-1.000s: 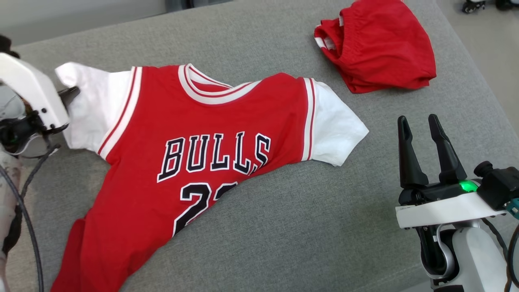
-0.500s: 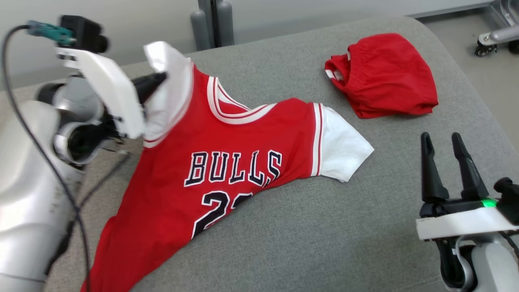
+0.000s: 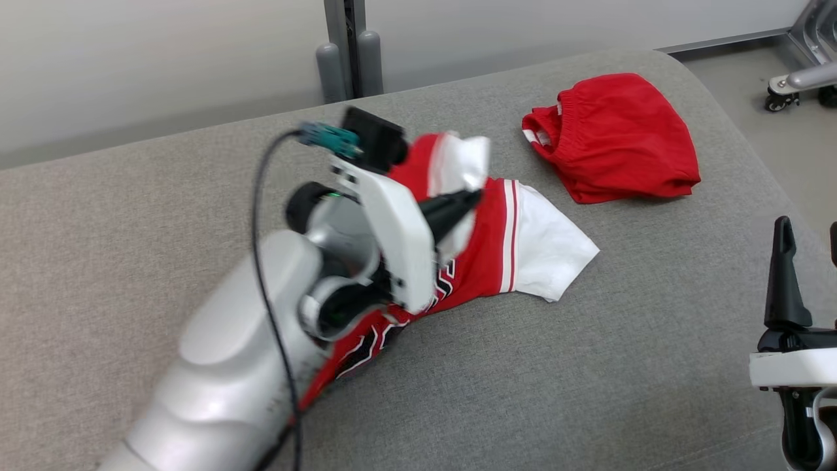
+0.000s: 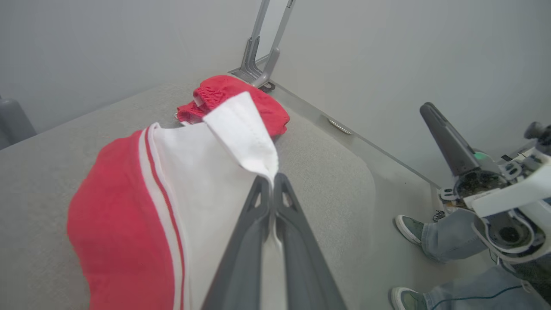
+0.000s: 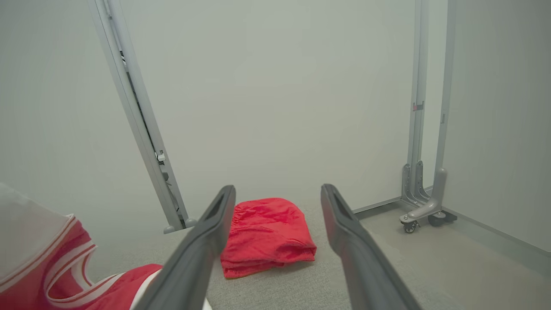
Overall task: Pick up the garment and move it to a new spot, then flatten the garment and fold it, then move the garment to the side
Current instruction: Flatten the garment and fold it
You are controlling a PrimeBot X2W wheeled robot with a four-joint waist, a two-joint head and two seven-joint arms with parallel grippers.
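Observation:
The garment (image 3: 490, 252) is a red jersey with white sleeves, lying on the grey cushion (image 3: 523, 386). My left gripper (image 3: 469, 199) is shut on one white sleeve and holds it raised above the jersey's chest, so the cloth doubles over itself. My pale left forearm hides most of the lettering. In the left wrist view the pinched sleeve (image 4: 241, 133) rises from my left gripper (image 4: 272, 180), with red cloth hanging to the left. The other sleeve (image 3: 552, 245) lies flat. My right gripper (image 3: 807, 245) stands open at the lower right, and also shows open as my right gripper (image 5: 278, 191).
A bundle of red shorts (image 3: 621, 134) lies at the cushion's back right, also seen as red shorts (image 5: 267, 234). Bare floor and a wheeled metal frame (image 3: 794, 82) lie beyond the right edge. A person's shoes (image 4: 409, 228) stand beside the cushion.
My left gripper has lifted the white sleeve off the cushion and carried it right, across the jersey, folding the cloth over. The head view has shifted too. The right gripper stays open.

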